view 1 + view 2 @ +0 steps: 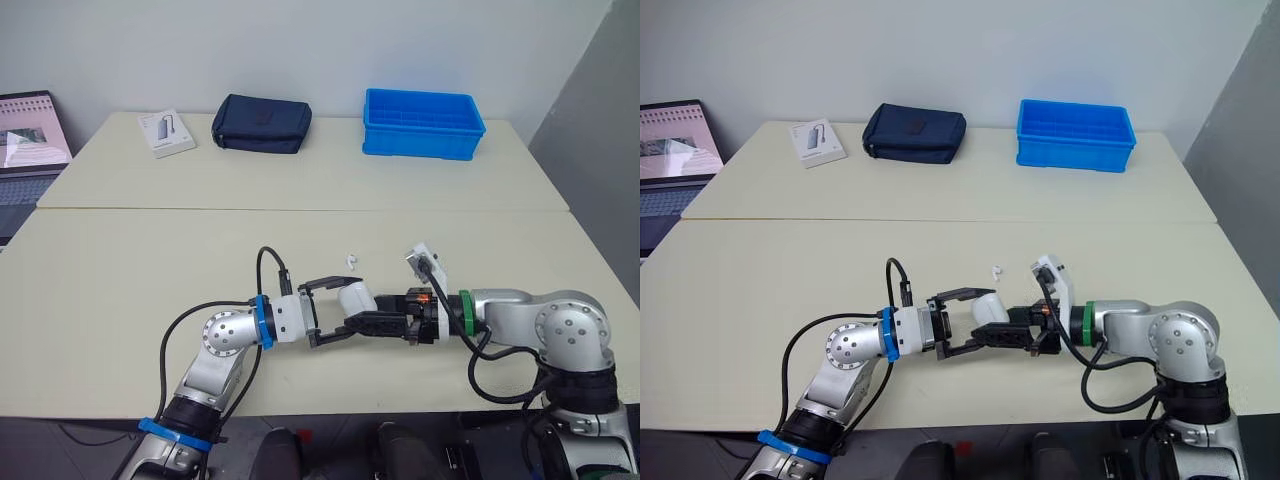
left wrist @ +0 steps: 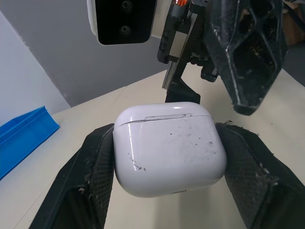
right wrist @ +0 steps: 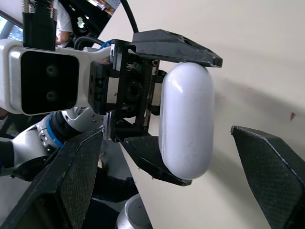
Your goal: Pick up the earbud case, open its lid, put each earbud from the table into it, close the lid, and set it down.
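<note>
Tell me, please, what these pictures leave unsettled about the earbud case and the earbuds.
- Inside of the earbud case: left wrist view, hidden by its closed shell.
- Case's flanks: same view, covered by the left gripper's jaws.
- Earbud on the table: head views, too small to tell its pose.
- A second earbud: head views, left arm and right arm cover some table; cannot tell.
- Laptop: cut off by the left edge.

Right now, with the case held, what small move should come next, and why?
Probably close the open right gripper on the body of the earbud case to take it over, then open the left gripper to let go. The left gripper clamps the case, the lid looks shut, and an earbud lies on the table.
</note>
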Action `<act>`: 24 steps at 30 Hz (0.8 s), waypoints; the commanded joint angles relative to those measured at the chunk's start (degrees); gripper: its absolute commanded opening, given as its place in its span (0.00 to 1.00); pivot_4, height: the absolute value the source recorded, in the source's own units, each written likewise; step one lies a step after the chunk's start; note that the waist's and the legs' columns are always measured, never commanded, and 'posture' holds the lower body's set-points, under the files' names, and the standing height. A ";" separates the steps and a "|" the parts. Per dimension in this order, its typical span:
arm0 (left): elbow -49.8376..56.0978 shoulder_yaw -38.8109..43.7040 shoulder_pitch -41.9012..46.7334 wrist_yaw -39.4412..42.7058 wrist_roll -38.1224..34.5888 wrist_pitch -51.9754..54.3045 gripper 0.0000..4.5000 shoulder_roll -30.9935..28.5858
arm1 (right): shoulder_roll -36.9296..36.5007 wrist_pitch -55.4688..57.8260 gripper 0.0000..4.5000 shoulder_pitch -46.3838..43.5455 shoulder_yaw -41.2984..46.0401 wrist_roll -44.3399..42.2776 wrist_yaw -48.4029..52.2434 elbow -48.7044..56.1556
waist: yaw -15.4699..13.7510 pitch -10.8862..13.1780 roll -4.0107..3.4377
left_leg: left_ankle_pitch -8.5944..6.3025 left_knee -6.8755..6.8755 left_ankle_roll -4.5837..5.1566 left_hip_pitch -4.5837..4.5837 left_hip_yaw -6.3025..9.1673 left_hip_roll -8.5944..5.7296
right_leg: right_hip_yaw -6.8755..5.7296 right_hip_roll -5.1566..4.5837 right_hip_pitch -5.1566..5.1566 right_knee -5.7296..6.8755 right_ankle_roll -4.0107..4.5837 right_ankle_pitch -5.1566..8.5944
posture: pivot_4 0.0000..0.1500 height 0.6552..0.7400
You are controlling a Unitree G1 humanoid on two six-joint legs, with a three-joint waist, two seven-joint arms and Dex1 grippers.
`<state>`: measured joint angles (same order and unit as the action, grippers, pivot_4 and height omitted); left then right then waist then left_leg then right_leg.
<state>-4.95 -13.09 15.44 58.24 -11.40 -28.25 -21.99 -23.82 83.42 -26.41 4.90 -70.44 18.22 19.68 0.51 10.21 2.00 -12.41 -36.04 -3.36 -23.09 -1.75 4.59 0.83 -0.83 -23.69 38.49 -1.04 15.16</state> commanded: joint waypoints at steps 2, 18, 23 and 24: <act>1.51 -0.01 0.14 -0.11 -1.41 -1.43 0.64 0.54 | -0.22 0.78 0.78 -1.72 -0.07 -2.10 0.91 -1.07 | 0.01 0.00 0.00 | 0.00 0.00 0.00 0.00 -0.01 0.00 | 0.01 0.00 0.00 0.00 0.00 0.00 | 1.00 0.99; 1.48 0.40 0.59 0.77 -4.78 0.97 0.87 0.89 | -0.41 1.08 0.17 -3.60 -0.43 -2.92 3.37 -4.03 | 0.24 0.00 0.00 | 0.00 0.00 0.00 -0.01 0.00 0.01 | 0.01 0.01 -0.03 0.02 -0.01 0.00 | 1.00 0.99; 2.03 0.15 1.45 1.94 -4.91 12.17 1.00 -2.98 | -2.52 0.62 0.17 -5.95 -2.46 -0.68 5.31 -3.14 | 0.83 0.00 0.00 | 0.00 0.00 0.00 -0.03 0.01 0.02 | 0.01 0.04 -0.07 0.04 -0.01 0.00 | 1.00 0.99; 2.77 0.05 1.45 1.86 -5.25 16.50 1.00 -4.03 | -3.11 0.37 0.17 -6.46 -2.96 -0.06 5.74 -2.78 | 0.95 0.00 0.00 | 0.00 0.00 0.01 -0.04 0.02 0.01 | 0.01 0.04 -0.10 0.07 -0.01 0.00 | 1.00 0.99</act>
<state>-4.50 -13.14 16.38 59.78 -15.47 -17.25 -24.93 -25.92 84.29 -31.48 2.08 -70.76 22.33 14.92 1.46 10.21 1.99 -12.41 -36.03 -3.35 -23.12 -1.72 4.61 0.83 -0.79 -23.79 38.56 -1.05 15.17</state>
